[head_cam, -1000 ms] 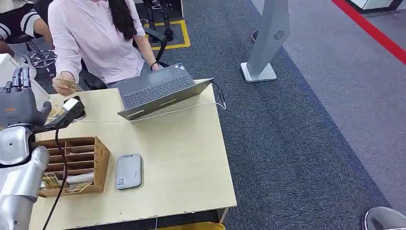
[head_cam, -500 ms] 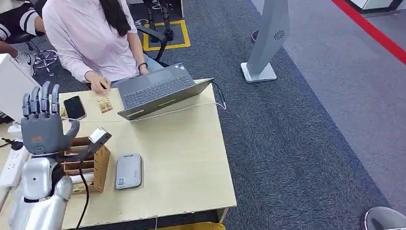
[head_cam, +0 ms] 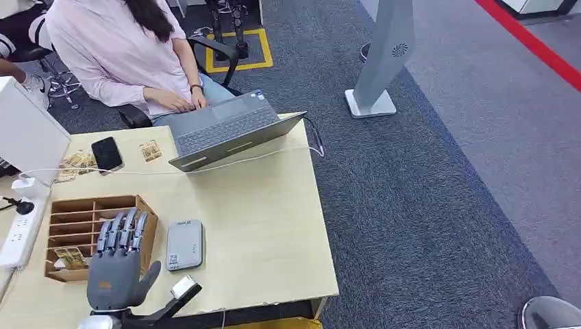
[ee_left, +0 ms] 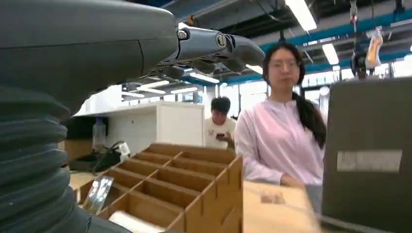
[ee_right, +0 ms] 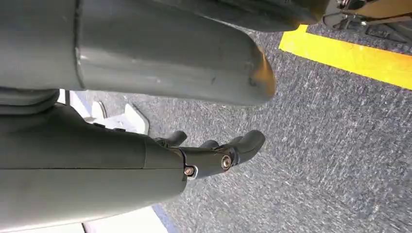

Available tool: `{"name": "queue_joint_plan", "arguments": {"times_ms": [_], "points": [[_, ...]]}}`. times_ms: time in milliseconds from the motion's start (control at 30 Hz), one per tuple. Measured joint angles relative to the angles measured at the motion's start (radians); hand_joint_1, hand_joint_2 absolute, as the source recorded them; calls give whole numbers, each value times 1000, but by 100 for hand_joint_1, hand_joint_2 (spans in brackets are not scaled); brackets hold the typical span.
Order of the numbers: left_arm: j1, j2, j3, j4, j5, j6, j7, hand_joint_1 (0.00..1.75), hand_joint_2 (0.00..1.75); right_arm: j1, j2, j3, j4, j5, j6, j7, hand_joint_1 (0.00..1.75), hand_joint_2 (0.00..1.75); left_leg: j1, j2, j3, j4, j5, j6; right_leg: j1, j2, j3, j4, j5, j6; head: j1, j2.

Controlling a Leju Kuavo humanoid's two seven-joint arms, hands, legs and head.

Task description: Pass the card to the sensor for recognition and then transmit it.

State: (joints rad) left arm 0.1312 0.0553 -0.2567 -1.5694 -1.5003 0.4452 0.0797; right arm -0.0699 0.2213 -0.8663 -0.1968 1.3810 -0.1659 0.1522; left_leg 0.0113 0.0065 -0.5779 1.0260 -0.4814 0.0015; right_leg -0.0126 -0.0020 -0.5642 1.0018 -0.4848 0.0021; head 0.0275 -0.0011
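Left hand: the left hand (head_cam: 118,271) is hovering over the near edge of the counter (head_cam: 274,240), fingers straight and close together and holding nothing.
Sensor: the grey sensor (head_cam: 185,245) is lying flat just beside that hand, next to the wooden organizer (head_cam: 140,236).
Organizer: it is holding a card-like slip (head_cam: 70,257) in a near slot; the left wrist view is showing its dividers (ee_left: 194,179) close up.
Card: the card (head_cam: 150,150) is lying on the far side of the counter, between a black phone (head_cam: 107,153) and the laptop (head_cam: 226,130).
Cable: a white cable (head_cam: 240,159) is crossing the counter before the laptop.
Person: a person (head_cam: 116,55) is sitting by the laptop, hands in their lap.
Right hand: the right wrist view is showing the right hand (ee_right: 214,155) over grey carpet (ee_right: 316,145), fingers loosely apart and holding nothing.
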Motion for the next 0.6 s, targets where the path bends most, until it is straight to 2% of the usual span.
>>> {"name": "queue_joint_plan", "arguments": {"times_ms": [200,400,500,600], "points": [[83,28,-1,-34,27,-37,38,0,175,1,3,-18,0,-7,-2,-4,0,0,0,0,0,0,0,0,0,0,0,0,0,0,0,0],[94,44,10,-56,41,-40,71,0,175,1,3,-19,0,3,-2,-9,0,0,0,0,0,0,0,0,0,-1,1,0,0,0,0,0],[93,48,44,-61,54,-54,79,0,175,1,3,-19,0,12,-2,-9,0,0,0,0,0,0,0,0,0,0,1,0,0,0,0,0],[93,48,99,-62,69,-71,56,0,175,1,3,-19,0,15,-2,-9,0,0,0,0,0,0,0,0,0,0,1,0,0,0,0,0]]}}
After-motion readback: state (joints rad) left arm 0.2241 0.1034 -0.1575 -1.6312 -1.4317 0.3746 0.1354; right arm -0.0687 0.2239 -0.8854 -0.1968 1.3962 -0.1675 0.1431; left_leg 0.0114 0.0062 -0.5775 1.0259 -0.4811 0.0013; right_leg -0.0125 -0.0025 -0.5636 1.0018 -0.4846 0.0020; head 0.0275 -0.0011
